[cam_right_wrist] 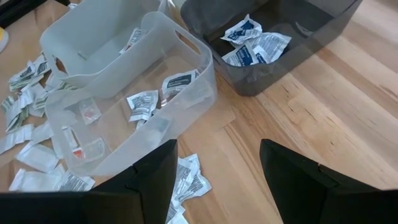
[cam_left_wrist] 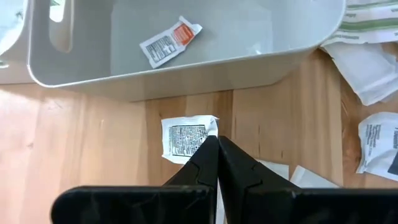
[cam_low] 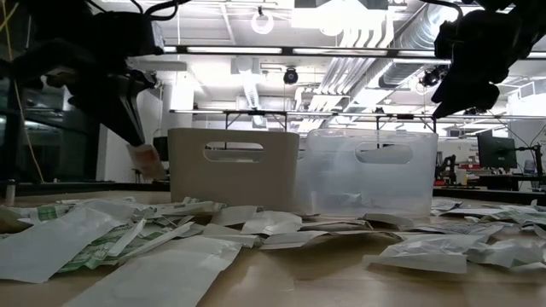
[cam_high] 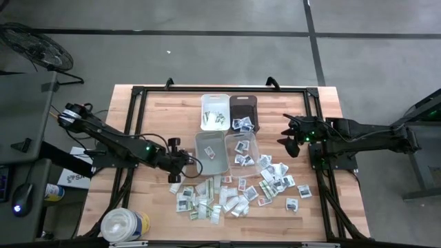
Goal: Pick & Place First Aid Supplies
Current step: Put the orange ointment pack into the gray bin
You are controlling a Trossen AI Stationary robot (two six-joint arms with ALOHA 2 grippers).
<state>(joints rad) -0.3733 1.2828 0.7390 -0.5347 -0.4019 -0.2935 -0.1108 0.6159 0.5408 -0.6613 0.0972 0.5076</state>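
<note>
Left gripper [cam_left_wrist: 217, 144] clenched on 1 packet [cam_left_wrist: 185, 137] beside the grey bin [cam_left_wrist: 261, 53], ready to drop; right gripper [cam_right_wrist: 217, 163] released, waiting.

Left pincer [cam_high: 180, 160] beside grey bin [cam_high: 210, 153], above scattered packets [cam_high: 234, 196]

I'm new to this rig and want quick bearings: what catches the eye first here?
A heap of small paper packets litters the table's near half, just below four small bins clustered at mid-table. The left claw is shut on a white packet with dark print beside the grey bin, which holds one orange-tipped packet. The right claw hangs open to the right of the bins.
</note>
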